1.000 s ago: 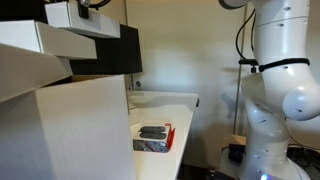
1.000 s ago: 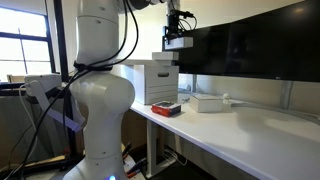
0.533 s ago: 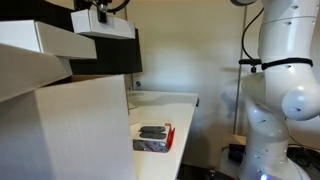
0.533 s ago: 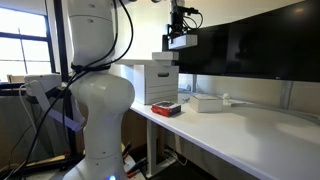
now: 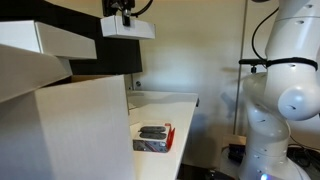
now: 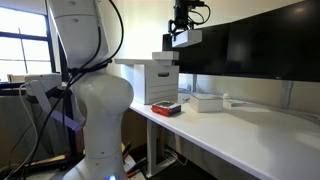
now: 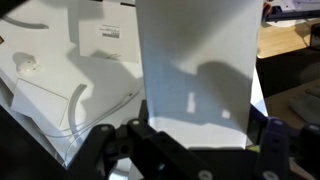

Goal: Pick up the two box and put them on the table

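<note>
My gripper (image 5: 125,14) is shut on one small white flat box (image 5: 128,29) and holds it high in the air above the table (image 5: 186,104). In an exterior view the gripper (image 6: 183,22) carries the box (image 6: 186,38) just past the carton stack. In the wrist view the held box (image 7: 195,60) fills the middle between my fingers (image 7: 193,138). The second white box (image 6: 207,102) lies flat on the white table (image 6: 262,132), with a thin cable beside it; it also shows in the wrist view (image 7: 100,38).
A red-edged box with dark items (image 5: 153,137) (image 6: 166,108) pictured on top sits near the table's end. Big pale cartons (image 5: 60,120) (image 6: 154,80) stand stacked beside it. Dark monitors (image 6: 262,48) line the table's back edge. The robot base (image 6: 90,166) stands beside the table.
My gripper has carried the held box sideways, away from above the cartons and out over the table. The box on the table has not moved.
</note>
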### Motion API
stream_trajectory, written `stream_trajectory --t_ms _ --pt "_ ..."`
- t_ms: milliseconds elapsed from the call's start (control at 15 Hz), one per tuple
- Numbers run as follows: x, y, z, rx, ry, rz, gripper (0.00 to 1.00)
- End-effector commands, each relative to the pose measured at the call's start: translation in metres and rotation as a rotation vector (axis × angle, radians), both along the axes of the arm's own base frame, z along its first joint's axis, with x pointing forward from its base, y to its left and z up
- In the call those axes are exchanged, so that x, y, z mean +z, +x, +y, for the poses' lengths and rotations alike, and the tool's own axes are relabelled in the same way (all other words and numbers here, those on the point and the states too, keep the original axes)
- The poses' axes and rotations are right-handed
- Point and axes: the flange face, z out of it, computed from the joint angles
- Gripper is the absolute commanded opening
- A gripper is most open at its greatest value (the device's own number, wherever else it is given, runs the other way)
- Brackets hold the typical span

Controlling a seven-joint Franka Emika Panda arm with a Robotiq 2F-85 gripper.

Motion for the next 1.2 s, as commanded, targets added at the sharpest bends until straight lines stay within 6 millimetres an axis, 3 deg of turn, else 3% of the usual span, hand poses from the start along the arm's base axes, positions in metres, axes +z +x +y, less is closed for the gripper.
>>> stream_trajectory --t_ms 0,400,600,667,867,933,1133 --pt "-0.013 -0.013 -0.021 -0.062 0.021 -0.013 0.60" --pt "-0.053 -0.009 -0.029 -0.082 0.005 0.026 0.60" --pt "-0.057 -0.001 -0.025 -0.056 -0.021 0.057 0.60" --pt "-0.060 -0.001 -0.023 -0.053 -0.024 0.063 0.85" --pt "-0.061 0.000 -0.022 -0.052 -0.024 0.065 0.85" --pt "-0.060 0.000 -0.022 -0.053 -0.024 0.065 0.60" --pt "-0.074 0.005 -0.012 -0.044 -0.017 0.079 0.60"
